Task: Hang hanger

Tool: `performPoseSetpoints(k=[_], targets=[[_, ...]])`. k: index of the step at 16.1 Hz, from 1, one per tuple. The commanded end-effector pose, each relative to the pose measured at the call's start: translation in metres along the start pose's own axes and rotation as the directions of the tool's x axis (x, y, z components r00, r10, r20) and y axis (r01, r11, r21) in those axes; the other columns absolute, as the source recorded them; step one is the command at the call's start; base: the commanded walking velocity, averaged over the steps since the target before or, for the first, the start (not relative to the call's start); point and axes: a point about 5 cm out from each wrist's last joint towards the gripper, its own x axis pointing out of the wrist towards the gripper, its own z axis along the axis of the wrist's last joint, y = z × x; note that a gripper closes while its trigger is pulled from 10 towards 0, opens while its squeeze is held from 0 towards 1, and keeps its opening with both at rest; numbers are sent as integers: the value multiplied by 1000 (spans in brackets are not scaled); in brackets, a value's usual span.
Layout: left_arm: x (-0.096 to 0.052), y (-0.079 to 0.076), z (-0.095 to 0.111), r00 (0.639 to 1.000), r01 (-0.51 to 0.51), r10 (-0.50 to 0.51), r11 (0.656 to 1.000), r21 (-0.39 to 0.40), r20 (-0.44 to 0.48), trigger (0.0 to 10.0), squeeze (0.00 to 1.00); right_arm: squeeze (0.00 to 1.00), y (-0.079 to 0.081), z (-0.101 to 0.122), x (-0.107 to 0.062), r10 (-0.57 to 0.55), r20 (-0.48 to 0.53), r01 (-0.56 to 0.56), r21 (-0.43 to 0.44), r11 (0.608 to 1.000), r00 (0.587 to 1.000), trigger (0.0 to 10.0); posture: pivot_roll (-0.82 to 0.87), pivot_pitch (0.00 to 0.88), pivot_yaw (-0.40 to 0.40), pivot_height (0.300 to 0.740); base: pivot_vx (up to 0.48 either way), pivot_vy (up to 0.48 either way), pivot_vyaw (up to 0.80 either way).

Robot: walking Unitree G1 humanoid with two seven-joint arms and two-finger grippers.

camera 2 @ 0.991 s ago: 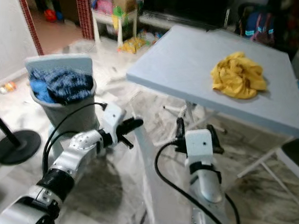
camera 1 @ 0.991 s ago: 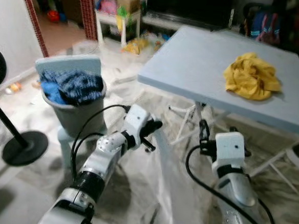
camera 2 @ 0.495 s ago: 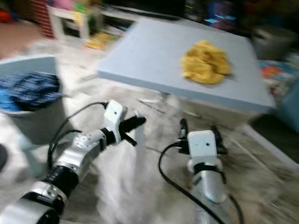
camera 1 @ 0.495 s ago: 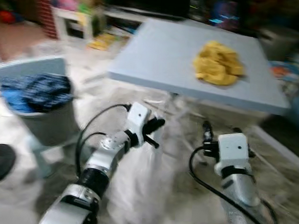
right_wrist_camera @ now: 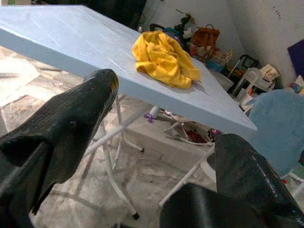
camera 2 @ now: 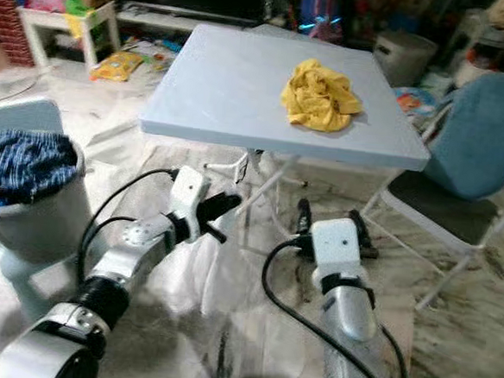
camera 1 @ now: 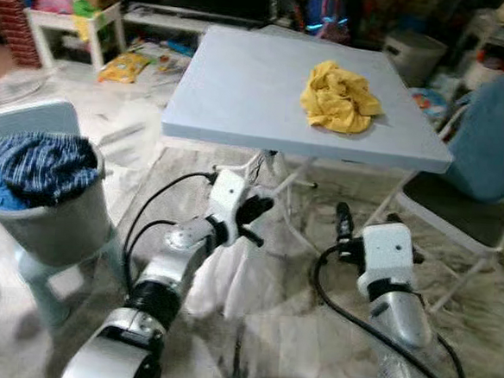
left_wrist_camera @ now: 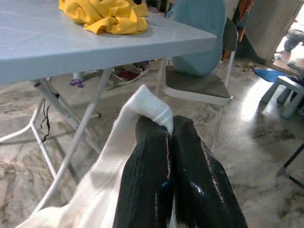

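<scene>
Before the counter (camera 1: 243, 76), the left gripper (left_wrist_camera: 166, 142) has its fingers pinched on a white cloth (camera 1: 229, 270) hanging down. Right gripper (right_wrist_camera: 156, 152) gapes wide, empty. Yellow cloth (camera 1: 338, 95) lies on the counter, bin (camera 1: 55, 218) left, chair (camera 1: 487, 162) right.

yellow cloth (camera 1: 339, 96), pale blue table (camera 1: 243, 76), white garment (left_wrist_camera: 118, 156)

Even indoor light (soft edges)

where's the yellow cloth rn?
The yellow cloth lies bunched on the light blue table, toward its far right, ahead of both grippers, near the blue chair.
</scene>
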Motion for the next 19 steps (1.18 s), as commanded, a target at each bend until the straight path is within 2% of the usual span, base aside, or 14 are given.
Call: performPoseSetpoints(k=[1,10,11,17,19], targets=[[8,-7,12,999,28,-29,999,23,41,10000,0,0,-5,-2,-1,-21,-13,21,-7,1000,1000,10000,35,0,-65,740,0,480,-675],[9,-7,12,998,35,-36,999,22,43,10000,0,0,-4,0,-2,-20,-8,20,-15,1000,1000,10000,30,0,-68,740,0,480,-69],[9,-7,12,998,34,-34,999,21,43,10000,0,0,-3,0,-1,-22,-6,22,-41,999,1000,10000,30,0,-68,740,0,480,-400],[9,-5,11,999,11,-13,999,44,40,10000,0,0,-4,0,-1,-36,-10,35,-46,998,999,10000,29,0,-70,740,0,480,-267],[9,-4,11,999,1,-2,1000,9,50,10000,0,0,-3,0,-1,-34,-7,34,-44,998,999,10000,28,0,-69,740,0,463,-400]])
